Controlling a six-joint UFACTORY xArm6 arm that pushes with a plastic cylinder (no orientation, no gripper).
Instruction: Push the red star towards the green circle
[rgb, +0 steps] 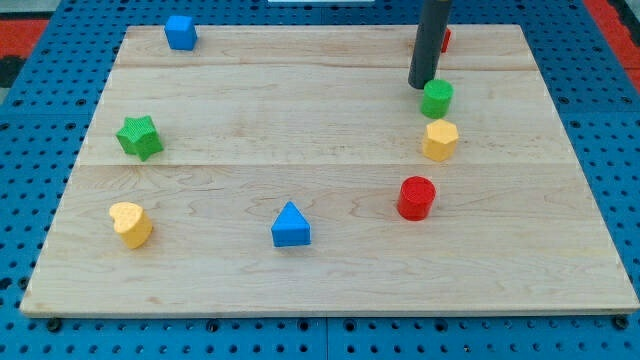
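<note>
A pale wooden board of glued planks with visible grain lies on a blue pegboard surface dotted with holes. The blocks on it look like matte, solid-coloured pieces: a blue cube at the upper left, a green star at the left, a yellow heart at the lower left, a blue triangle at the lower centre, a red cylinder and a yellow hexagon at the right. The dark, smooth rod comes down from the top edge, and my tip rests on the board just to the upper left of the green circle — touching it or nearly so. The red star is mostly hidden behind the rod; only a red sliver shows at the rod's right edge, near the board's upper edge, above the green circle.
</note>
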